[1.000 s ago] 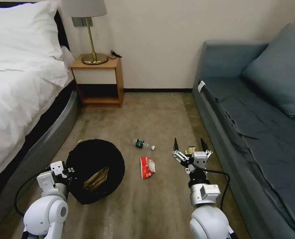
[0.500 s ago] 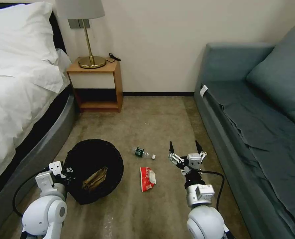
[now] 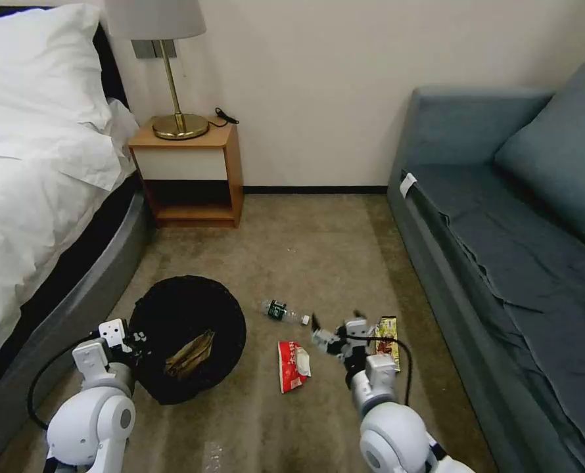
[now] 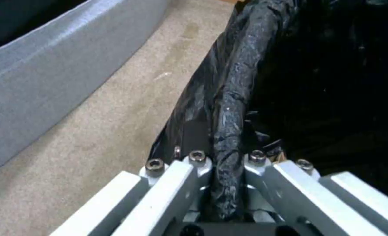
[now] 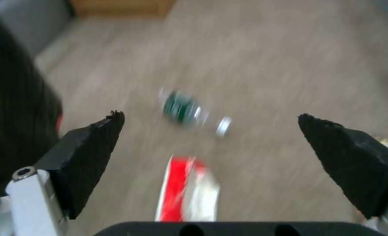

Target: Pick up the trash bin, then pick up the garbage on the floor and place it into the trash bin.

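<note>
The trash bin (image 3: pixel 174 290), round and black with a crinkly bag liner, is tilted toward me at the lower left. My left gripper (image 3: pixel 132 339) is shut on its left rim (image 4: pixel 240 72), the left gripper (image 4: pixel 226 160) pinching the bag-wrapped edge. A crumpled brown paper bag (image 3: pixel 190 355) lies inside. On the carpet lie the garbage pieces: a red-and-white snack packet (image 3: pixel 293 356), a small clear bottle (image 3: pixel 283 313) and a gold-brown wrapper (image 3: pixel 387 334). My right gripper (image 3: pixel 336 320) hangs open low between packet and wrapper. In its wrist view the right gripper (image 5: pixel 210 116) frames the bottle (image 5: pixel 181 108) and the packet (image 5: pixel 185 190).
A bed (image 3: pixel 36 197) with a grey base runs along the left. A wooden nightstand (image 3: pixel 190 174) with a brass lamp (image 3: pixel 174 125) stands at the far wall. A blue-grey sofa (image 3: pixel 503 249) lines the right. Open carpet lies between them.
My right arm has dropped and swung left toward the packet and bottle, uncovering the gold-brown wrapper. The head camera shifted a little. The left gripper keeps its hold on the bin.
</note>
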Motion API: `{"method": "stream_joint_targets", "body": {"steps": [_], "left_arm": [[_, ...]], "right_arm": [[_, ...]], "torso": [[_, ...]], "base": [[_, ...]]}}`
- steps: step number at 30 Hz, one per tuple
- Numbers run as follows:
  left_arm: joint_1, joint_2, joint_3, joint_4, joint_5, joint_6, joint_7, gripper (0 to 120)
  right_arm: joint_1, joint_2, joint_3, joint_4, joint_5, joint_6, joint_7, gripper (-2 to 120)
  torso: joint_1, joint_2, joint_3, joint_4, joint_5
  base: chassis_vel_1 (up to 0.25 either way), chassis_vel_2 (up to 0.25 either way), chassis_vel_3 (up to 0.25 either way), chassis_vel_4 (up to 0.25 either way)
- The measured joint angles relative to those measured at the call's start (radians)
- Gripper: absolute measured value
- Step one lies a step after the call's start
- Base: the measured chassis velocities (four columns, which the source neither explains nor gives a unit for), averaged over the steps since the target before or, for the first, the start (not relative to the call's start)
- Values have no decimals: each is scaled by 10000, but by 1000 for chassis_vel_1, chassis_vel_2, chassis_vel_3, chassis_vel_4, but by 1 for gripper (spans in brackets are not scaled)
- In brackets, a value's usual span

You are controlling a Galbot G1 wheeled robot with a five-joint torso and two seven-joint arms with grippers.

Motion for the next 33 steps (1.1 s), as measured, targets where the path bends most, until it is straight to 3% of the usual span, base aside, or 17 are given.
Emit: {"method": "stream_joint_targets", "body": {"steps": [5,8,10,20,33], "left_arm": [[58,-46,-108,-18,39,-11,-1,2],[69,-57,-129,-21,44,-13,-1,2],[113,-114,-193,-35,59,-35,-3,2],[269,-209,-315,-179,193,-105,-2,2],[328,-225,-350,-256,254,-104,-3,2]], "right_arm": [[1303,401,-1402,-1255,1777,-615,670,100],[1467,501,-1587,-1476,1921,-617,737,100],[2079,881,-2327,-2663,2187,-511,880,100],[2848,1414,-3171,-5581,1173,579,560,100],[3103,1776,-3246,-7294,446,1434,147,99]], "torso": [[0,0,0,3,1],[0,0,0,3,-1],[0,-1,0,5,1],[0,-1,0,2,0],[0,0,0,2,0]], "base": [[0,0,0,0],[0,0,0,0],[0,0,0,0],[0,0,0,0],[0,0,0,0]]}}
